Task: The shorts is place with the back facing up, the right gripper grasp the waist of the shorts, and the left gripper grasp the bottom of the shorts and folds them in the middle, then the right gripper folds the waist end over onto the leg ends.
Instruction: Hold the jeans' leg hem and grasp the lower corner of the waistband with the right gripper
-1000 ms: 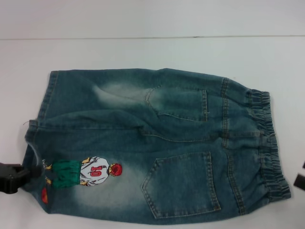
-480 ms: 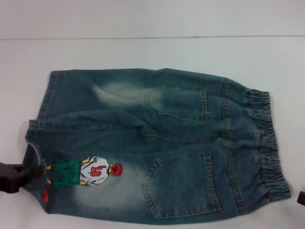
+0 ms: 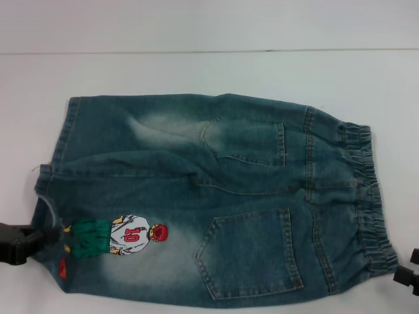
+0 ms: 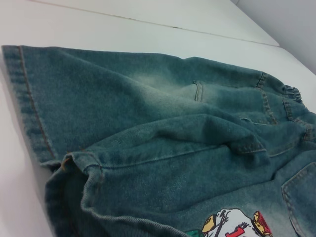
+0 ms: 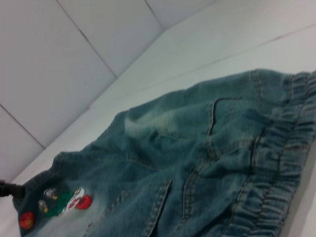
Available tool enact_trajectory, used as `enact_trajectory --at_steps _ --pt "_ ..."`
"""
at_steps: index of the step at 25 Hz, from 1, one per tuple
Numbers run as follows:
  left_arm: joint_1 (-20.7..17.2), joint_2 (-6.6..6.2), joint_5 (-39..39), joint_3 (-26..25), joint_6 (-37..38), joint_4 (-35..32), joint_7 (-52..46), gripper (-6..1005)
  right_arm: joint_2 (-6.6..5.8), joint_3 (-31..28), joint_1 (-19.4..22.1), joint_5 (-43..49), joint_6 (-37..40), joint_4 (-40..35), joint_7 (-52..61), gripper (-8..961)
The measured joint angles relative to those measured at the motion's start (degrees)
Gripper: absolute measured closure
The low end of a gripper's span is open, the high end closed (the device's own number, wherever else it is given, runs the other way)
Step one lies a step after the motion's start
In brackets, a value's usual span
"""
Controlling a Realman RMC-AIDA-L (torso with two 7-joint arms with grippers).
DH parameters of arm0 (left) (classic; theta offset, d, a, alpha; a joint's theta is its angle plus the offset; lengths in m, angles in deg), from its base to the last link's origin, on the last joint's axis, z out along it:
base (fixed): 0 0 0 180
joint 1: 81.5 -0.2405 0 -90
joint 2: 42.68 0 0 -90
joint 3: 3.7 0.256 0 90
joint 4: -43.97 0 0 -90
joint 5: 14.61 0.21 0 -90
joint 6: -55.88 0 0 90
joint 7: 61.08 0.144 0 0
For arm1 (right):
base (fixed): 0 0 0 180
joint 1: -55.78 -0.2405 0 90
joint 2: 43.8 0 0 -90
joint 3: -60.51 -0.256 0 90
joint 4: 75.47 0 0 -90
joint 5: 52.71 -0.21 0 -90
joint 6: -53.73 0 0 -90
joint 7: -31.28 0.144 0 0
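Left gripper (image 3: pixel 26 241): black, at the hem of the near leg beside the cartoon print; jaws closed on the hem.
Right gripper (image 3: pixel 407 275): only a black tip at the frame edge, just beside the near corner of the waistband, not clearly touching; jaws open.
Shorts (image 3: pixel 216 196): flat on the white table (image 3: pixel 209 72), back up, 2 patch pockets showing, waist toward the right arm, hems toward the left.
Bottom of the shorts (image 3: pixel 55 176): near leg hem lifted and rumpled.
Print (image 3: pixel 121 237): player numbered 10, orange ball beside the hem.
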Motion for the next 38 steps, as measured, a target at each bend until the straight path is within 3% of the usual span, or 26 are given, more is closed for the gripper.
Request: enact_trajectory --at_steps 30,38 --pt "-0.2 0.06 -1.0 0.0 1.3 0.1 0.1 979 0.06 0.6 -4.3 4.4 -0.8 0.7 4.0 58" --pt "-0.3 0.07 -1.3 0.0 1.4 0.1 0.3 979 -0.42 2.0 -5.5 4.4 0.8 0.7 5.2 60"
